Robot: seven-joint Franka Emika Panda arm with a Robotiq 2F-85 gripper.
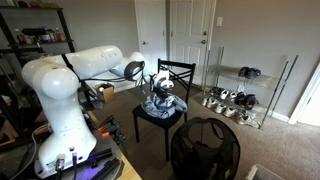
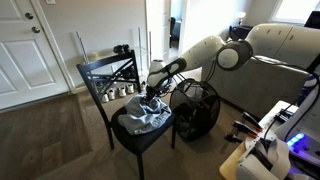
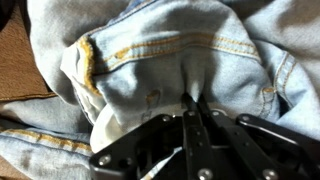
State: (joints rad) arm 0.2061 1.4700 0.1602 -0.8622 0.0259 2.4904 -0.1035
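jeans (image 2: 145, 120) bunched on the seat of the black chair (image 2: 105, 75). arm (image 2: 200, 55) reaches down over them. fingers (image 3: 188, 126) fully closed, pinching a denim fold near the seam. mesh basket (image 2: 195, 112) just beside the chair.

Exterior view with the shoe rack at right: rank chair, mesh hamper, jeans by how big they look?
The chair and mesh hamper: similar, and the hamper sits nearer the camera, so no ranking between them.
Then the jeans, clearly smallest.
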